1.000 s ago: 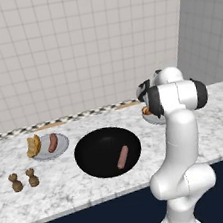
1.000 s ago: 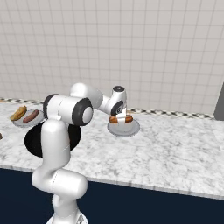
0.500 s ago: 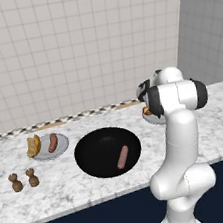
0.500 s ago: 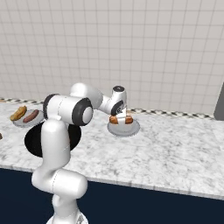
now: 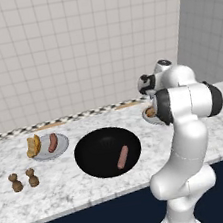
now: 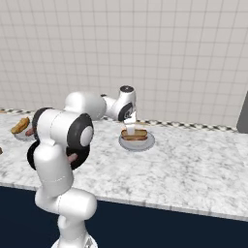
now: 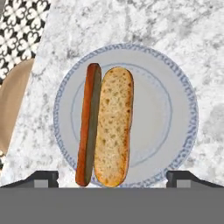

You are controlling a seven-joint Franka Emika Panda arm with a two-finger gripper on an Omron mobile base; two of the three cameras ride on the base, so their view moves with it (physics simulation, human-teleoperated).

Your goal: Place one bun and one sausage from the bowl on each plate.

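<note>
Dark jaws spread wide, empty, over right plate [image 7: 175, 87].
Only a split bun lies on it; left plate [image 5: 62, 143] filled. One sausage [image 5: 123, 157] remains in bowl [image 5: 90, 159]. Placement looks done; next, lift clear.

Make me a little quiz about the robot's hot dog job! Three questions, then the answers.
1. True or false: the hand is open above the right plate.
2. What is left in the bowl? A) one sausage B) two buns C) nothing
3. Fill in: on the left plate, the bun lies beside a ____.

Key: 1 true; 2 A; 3 sausage.
</note>
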